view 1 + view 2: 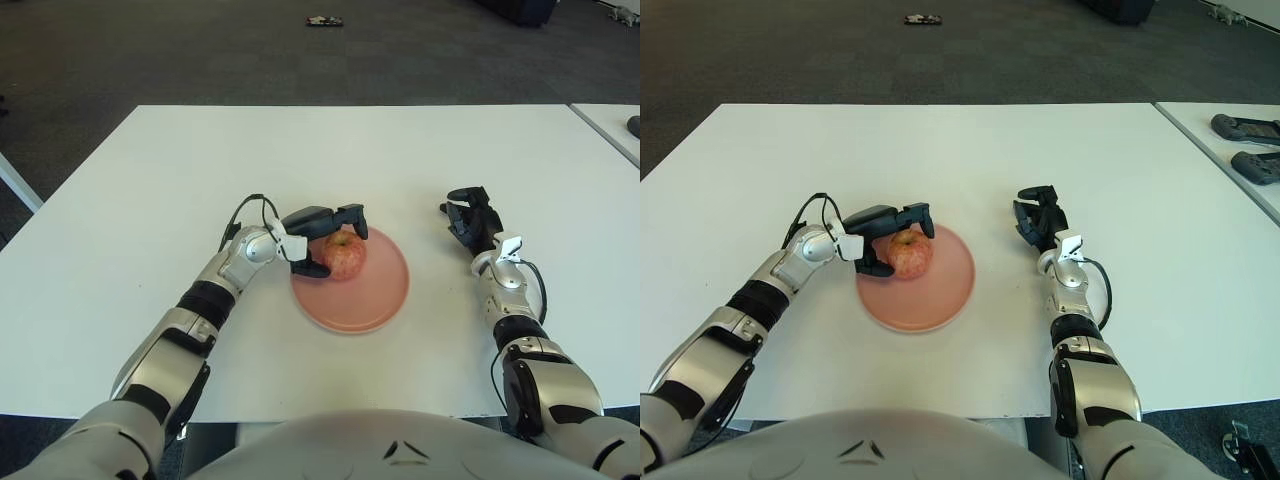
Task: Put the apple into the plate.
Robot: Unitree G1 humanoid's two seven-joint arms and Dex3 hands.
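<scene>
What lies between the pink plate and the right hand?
Only bare white table lies between the round pink plate and the black right hand, seen in both eye views.

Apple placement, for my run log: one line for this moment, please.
apple: on pink plate | left robot hand: around apple | right robot hand: idle, right of plate

White bench (330, 150) filling most of the view, flat and matte, evenly lit with only soft shadows. Beyond its far edge, dark grey carpeted floor (200, 50). Small dark object (326, 21) lying on that floor, far off near the top, too small to identify. Second white table (1225, 160) just beside on the right, a narrow gap between, carrying two dark handheld devices (1250, 145) at its right edge. No walls or windows visible
</scene>
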